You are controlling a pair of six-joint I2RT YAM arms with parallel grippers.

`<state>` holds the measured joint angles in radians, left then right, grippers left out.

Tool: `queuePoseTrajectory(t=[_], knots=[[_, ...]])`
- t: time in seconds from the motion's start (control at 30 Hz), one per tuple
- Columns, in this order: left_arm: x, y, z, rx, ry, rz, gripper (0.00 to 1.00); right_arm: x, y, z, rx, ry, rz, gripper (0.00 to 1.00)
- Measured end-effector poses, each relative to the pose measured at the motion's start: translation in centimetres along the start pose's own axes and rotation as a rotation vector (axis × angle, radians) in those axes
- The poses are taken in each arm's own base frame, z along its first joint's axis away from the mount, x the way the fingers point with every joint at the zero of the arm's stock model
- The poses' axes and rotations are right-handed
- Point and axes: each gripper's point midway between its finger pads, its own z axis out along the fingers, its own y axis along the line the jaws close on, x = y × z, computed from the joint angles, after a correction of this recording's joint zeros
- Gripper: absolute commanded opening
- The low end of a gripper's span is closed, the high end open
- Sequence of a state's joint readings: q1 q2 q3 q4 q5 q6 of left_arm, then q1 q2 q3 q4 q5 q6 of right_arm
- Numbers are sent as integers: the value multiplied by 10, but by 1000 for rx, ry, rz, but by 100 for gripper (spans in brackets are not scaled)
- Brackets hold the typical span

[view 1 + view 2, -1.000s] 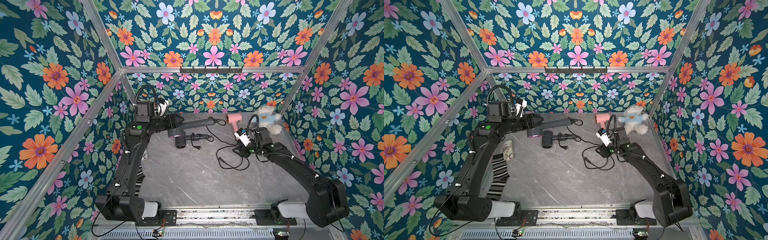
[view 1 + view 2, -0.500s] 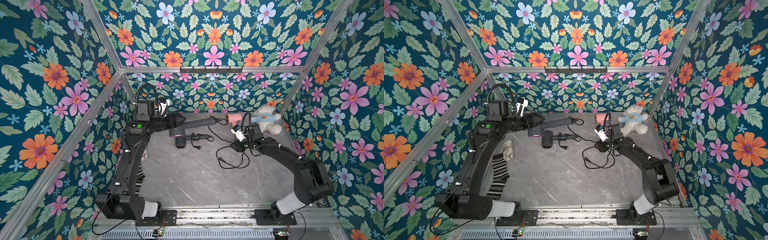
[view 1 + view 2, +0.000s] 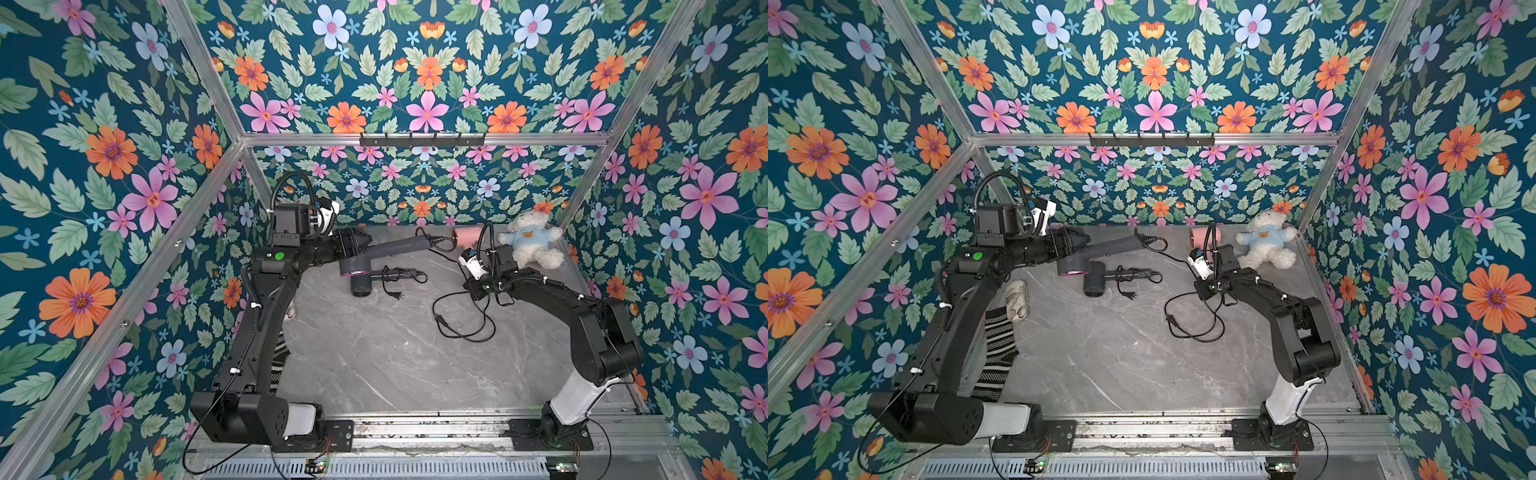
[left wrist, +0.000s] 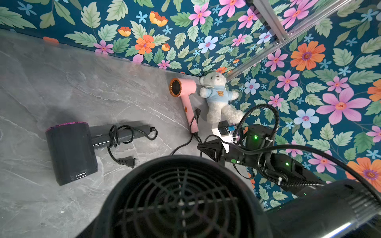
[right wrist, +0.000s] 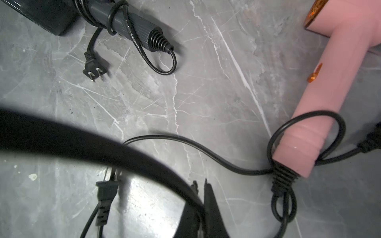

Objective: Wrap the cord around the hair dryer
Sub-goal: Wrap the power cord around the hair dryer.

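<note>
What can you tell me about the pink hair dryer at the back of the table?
The pink hair dryer lies on its side on the grey marble-look table near the back wall, close beside the white teddy bear. It looks like smooth plastic: a short barrel with a copper-coloured ring around a dark opening, and a long straight handle with small orange marks. Its black cord leaves the ribbed handle end and loops loosely around the handle.
</note>
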<state>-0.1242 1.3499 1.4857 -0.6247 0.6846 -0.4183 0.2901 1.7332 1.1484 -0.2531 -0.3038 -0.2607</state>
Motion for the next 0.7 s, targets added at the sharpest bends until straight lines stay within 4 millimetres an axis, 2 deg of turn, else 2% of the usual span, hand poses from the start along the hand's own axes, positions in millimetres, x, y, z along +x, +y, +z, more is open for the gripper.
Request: queuePoseTrajectory(t=[0.07,0.23,0.33,0.4,0.57,0.7], knots=[[3,13,9,-21,-20,-44,0,3,9,-1,-4,41,18,0],[2,66,28,-165,-143,-156,0,7,43,-18,-14,146,38,0],[-5,94,32,-280,-247,-189,0,8,82,-35,-22,209,-40,0],[-9,111,36,-375,-307,-177,0,4,107,-59,-40,214,-92,0],[3,133,53,-621,-322,-29,0,-38,121,-122,29,80,-184,0],[23,133,69,-738,-251,145,0,-81,122,-157,87,-50,-273,0]])
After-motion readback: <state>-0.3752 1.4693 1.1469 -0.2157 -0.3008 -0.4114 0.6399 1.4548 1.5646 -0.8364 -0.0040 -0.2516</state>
